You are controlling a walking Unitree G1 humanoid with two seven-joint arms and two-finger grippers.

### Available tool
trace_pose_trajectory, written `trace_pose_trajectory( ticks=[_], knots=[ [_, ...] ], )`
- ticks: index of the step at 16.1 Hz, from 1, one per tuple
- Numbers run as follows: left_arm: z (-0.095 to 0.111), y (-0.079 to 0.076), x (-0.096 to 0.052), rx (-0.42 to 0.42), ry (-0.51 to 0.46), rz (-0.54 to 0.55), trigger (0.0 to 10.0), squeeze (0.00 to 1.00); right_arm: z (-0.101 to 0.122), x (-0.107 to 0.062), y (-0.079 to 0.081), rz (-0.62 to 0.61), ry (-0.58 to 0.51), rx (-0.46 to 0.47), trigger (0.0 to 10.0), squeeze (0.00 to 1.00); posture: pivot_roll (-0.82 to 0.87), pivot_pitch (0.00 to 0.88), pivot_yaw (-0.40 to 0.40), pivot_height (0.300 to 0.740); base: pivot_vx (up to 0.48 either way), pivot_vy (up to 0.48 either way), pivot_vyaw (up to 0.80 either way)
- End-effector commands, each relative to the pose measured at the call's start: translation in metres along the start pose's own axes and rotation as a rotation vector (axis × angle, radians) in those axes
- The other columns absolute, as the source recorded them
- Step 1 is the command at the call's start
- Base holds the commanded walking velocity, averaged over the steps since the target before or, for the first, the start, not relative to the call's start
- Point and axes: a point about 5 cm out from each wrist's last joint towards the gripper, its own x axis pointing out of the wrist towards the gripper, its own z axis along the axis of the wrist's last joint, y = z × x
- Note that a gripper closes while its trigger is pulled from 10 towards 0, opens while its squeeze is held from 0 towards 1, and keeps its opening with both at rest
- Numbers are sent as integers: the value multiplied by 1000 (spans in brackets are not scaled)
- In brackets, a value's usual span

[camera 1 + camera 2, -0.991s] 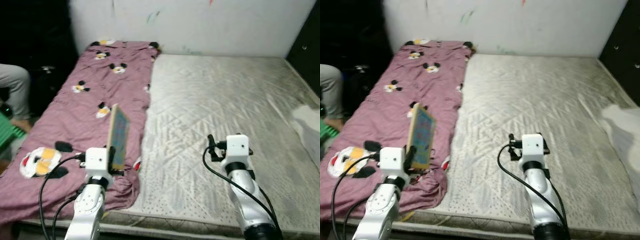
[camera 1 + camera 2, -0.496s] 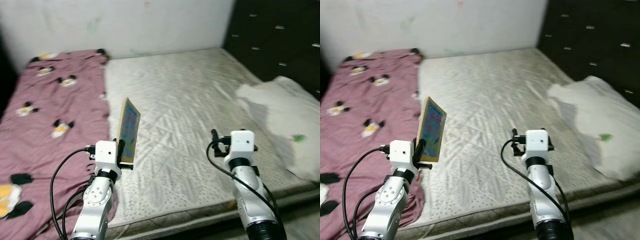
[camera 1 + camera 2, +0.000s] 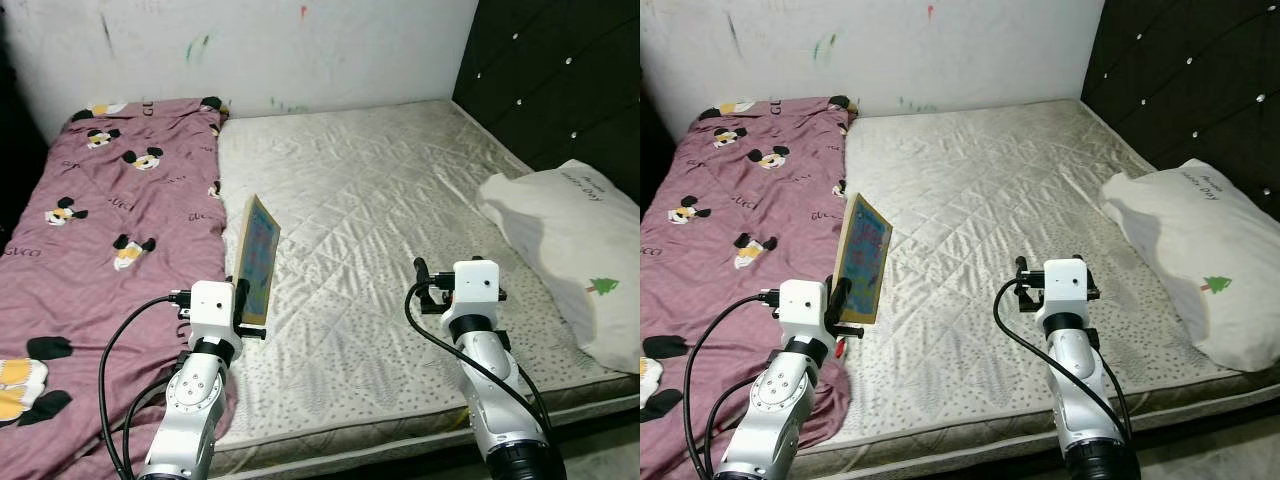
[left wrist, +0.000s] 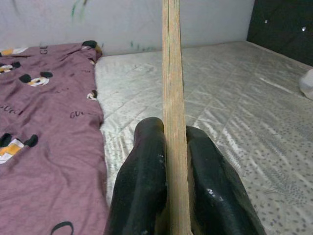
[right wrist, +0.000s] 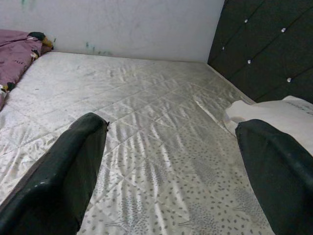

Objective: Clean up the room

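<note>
Over the bed (image 3: 380,200): pink blanket (image 3: 110,230) covers its left strip, white pillow (image 3: 575,245) at its right edge by the dark headboard (image 3: 560,70). Left gripper (image 4: 168,171) clamps a thin board (image 3: 255,262) upright, edge-on, above the blanket/mattress seam. Right gripper (image 5: 171,166) spread wide, nothing in it, above bare mattress.

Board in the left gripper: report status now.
Left gripper shut on board, held upright over mattress. Right gripper open, empty. Nothing blocking.
</note>
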Motion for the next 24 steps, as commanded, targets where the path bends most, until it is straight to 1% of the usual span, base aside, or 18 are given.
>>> trace_pose_trajectory(
  ticks=[1, 14, 16, 19, 23, 24],
  knots=[
    [8, 0, 3, 6, -32, -10, 10000, 0, 8, 3, -1, 0, -34, 0, 10000, 0, -18, 0, 44, 740, 0, -259, 0],
    [8, -4, 6, -2, -30, -22, 10000, 0, 10, 5, -2, 3, -42, -26, 10000, 0, -28, 0, 41, 740, 0, -303, 0],
    [8, -5, 7, -3, -29, -25, 10000, 0, 11, 5, -2, 9, -47, -58, 10000, 0, -29, 0, 40, 740, 0, -330, 0],
    [8, -6, 7, -3, -31, -24, 10000, 0, 11, 4, 2, 31, -56, -87, 10000, 0, -28, 0, 39, 740, 0, -330, 0],
    [6, -8, 7, 6, -28, -25, 10000, 0, 11, 4, 3, 36, -50, -83, 10000, 0, -31, 0, 42, 740, 0, -319, 508],
    [6, -8, 7, 6, -29, -25, 10000, 0, 11, 4, 3, 35, -50, -82, 10000, 0, -31, 0, 42, 740, 0, -289, 0]
  ],
)
